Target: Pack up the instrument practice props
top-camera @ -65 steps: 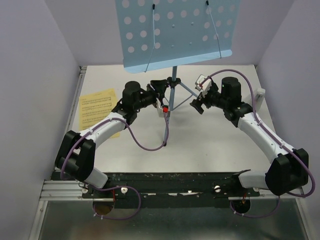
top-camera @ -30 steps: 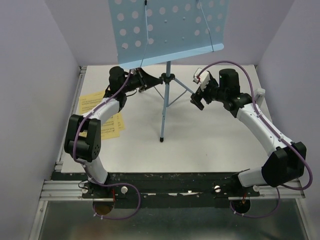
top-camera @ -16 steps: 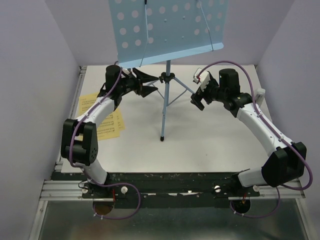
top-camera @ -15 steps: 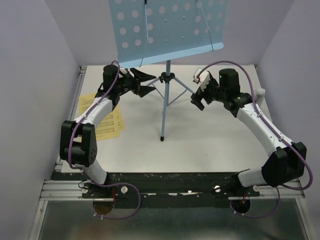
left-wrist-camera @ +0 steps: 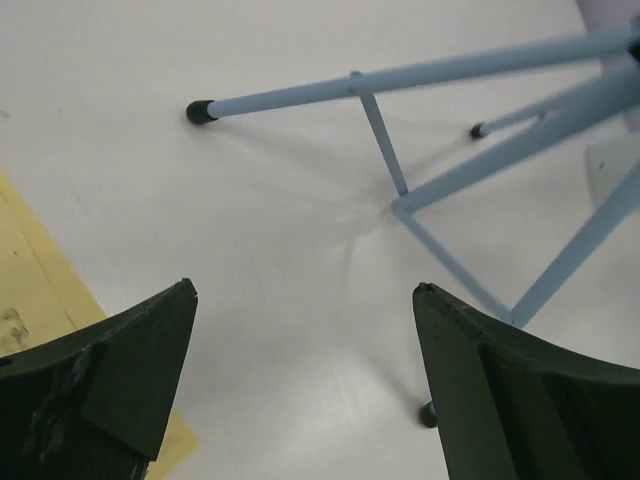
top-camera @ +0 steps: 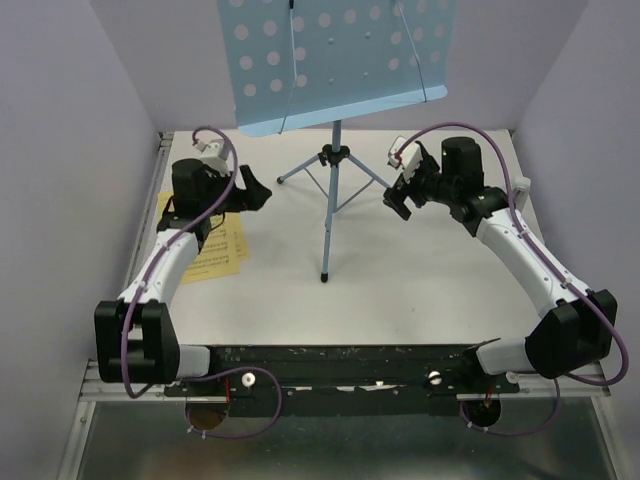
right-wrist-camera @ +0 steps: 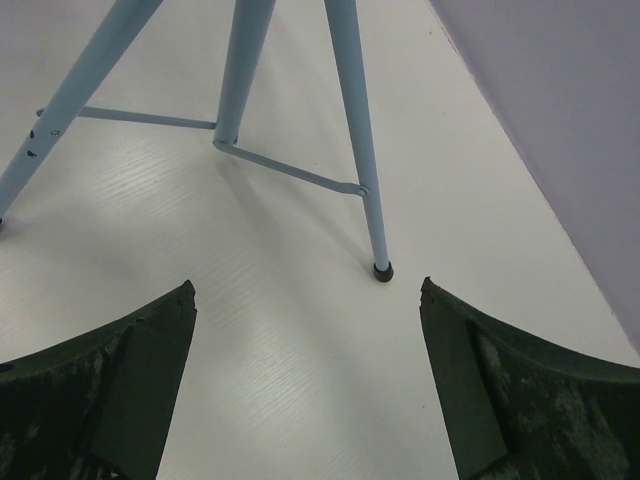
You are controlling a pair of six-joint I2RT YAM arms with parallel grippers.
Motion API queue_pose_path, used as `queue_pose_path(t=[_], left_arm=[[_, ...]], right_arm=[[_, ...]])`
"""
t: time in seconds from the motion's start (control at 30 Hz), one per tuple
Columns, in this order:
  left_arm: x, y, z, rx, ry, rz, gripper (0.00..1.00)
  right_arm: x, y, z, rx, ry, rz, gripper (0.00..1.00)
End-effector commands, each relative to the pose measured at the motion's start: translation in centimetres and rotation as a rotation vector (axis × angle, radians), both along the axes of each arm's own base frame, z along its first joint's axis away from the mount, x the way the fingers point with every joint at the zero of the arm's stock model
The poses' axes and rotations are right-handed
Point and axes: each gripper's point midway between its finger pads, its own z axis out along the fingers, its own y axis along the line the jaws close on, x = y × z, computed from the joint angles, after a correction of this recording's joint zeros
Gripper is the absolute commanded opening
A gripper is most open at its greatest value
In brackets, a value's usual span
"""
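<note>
Left tool [top-camera: 254,192] sits at the left centre of the overhead view, released, its fingers spread with nothing between them. In its own wrist view, the left tool [left-wrist-camera: 305,290] frames bare white desk [left-wrist-camera: 270,200]. Beyond it are the thin light-blue legs of the music stand [left-wrist-camera: 400,75], and a corner of the yellow sheet-music pages [left-wrist-camera: 30,290] shows at the lower left.

Right tool [top-camera: 395,200] is right of centre in the overhead view, also released and empty, apart from the stand. From its wrist camera, the right tool [right-wrist-camera: 305,285] looks at a black-capped leg of the music stand [right-wrist-camera: 352,150] planted on the desk.

Overhead, the music stand [top-camera: 330,200] is upright at the upper centre of the desk [top-camera: 420,290], its hole-punched panel at the top of the frame. The sheet-music pages [top-camera: 215,255] lie flat at the left edge, beside the left tool. A small whitish plastic piece [top-camera: 521,187] lies at the right edge.
</note>
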Motion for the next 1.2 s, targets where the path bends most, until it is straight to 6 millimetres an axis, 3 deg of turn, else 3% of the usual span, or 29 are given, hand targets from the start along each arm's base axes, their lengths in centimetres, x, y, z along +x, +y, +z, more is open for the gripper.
queue_pose_path(t=[0.0,0.17,0.23,0.37,0.5,0.67,0.87,1.17], left_arm=[[-3.0,-1.1,2.4,0.573,-0.541,-0.272,0.99],[-7.4,-4.9,2.5,0.999,-1.002,-0.501,0.98],[-8.3,-6.6,3.3,1.161,-1.229,-0.576,0.99],[-7.1,-9.2,6.3,1.313,-1.471,-0.611,0.99],[-3.6,-11.5,9.1,1.406,-1.543,-0.576,0.87],[-0.7,-13.7,10.4,1.453,-1.609,-0.587,0.77],[0.7,-15.8,10.1,1.461,-1.64,-0.644,0.65],[1.5,-17.1,8.5,1.46,-1.632,-0.715,0.55]], right_arm=[[-1.1,0.5,0.5,0.014,-0.028,0.051,1.0],[-2.6,1.0,0.3,0.075,-0.035,0.084,1.0],[-3.4,1.2,0.3,0.092,-0.028,0.097,1.0],[-4.2,1.3,0.3,0.116,-0.02,0.108,1.0],[-4.5,1.7,0.4,0.15,-0.014,0.114,1.0],[-4.6,1.8,0.8,0.164,-0.025,0.122,1.0],[-4.6,1.5,0.7,0.157,-0.036,0.112,1.0],[-4.4,1.4,0.5,0.138,-0.048,0.109,1.0]])
